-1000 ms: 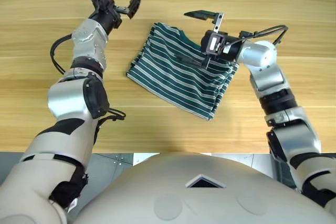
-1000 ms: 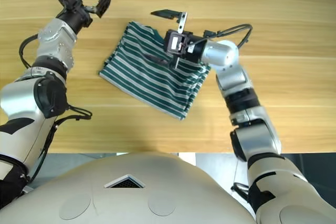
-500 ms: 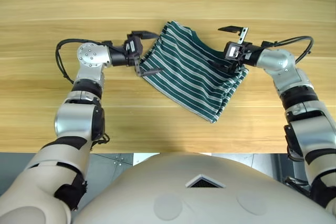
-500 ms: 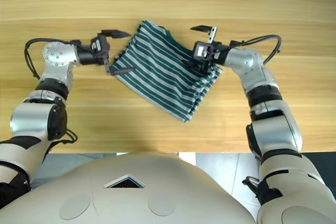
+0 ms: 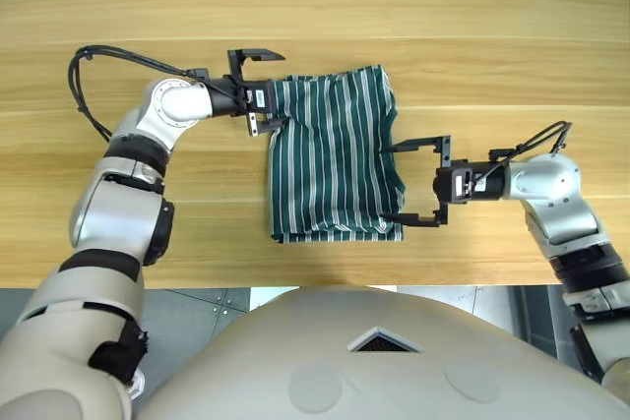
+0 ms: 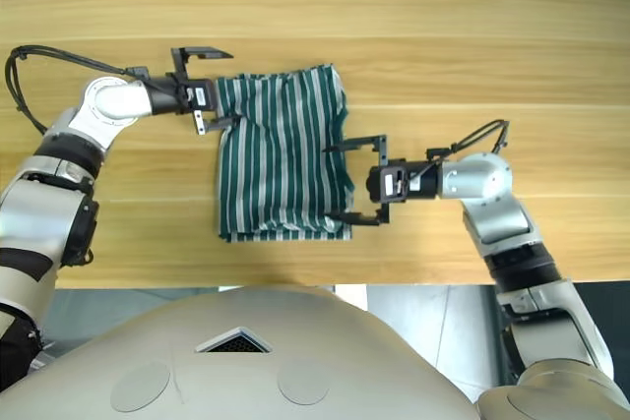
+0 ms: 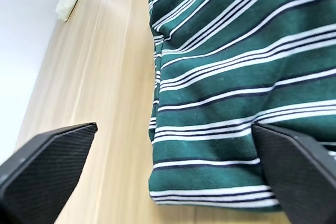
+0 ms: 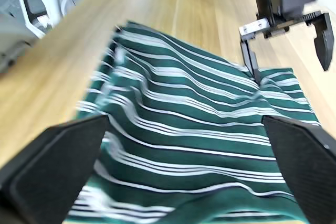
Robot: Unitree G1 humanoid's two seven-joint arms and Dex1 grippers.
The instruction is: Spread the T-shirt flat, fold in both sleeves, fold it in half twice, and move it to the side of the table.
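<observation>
The T-shirt (image 5: 335, 154), dark green with white stripes, lies folded into a compact rectangle on the wooden table, its stripes running away from me. My left gripper (image 5: 261, 89) is open at the shirt's far left corner, and in the left wrist view the striped cloth (image 7: 220, 77) lies between its fingers (image 7: 47, 166). My right gripper (image 5: 413, 182) is open beside the shirt's right edge, near the front corner. The right wrist view looks across the rumpled shirt (image 8: 199, 129) to the left gripper (image 8: 286, 3) beyond it.
The wooden table (image 5: 512, 46) stretches bare to the far side and to both sides of the shirt. Its front edge (image 5: 217, 285) runs a short way below the shirt's near edge. A black cable (image 5: 84, 86) loops off my left forearm.
The shirt has turned from lying diagonally to square with the table edge and now sits nearer the front. The left gripper came down to its far left corner; the right gripper drew back to its right edge.
</observation>
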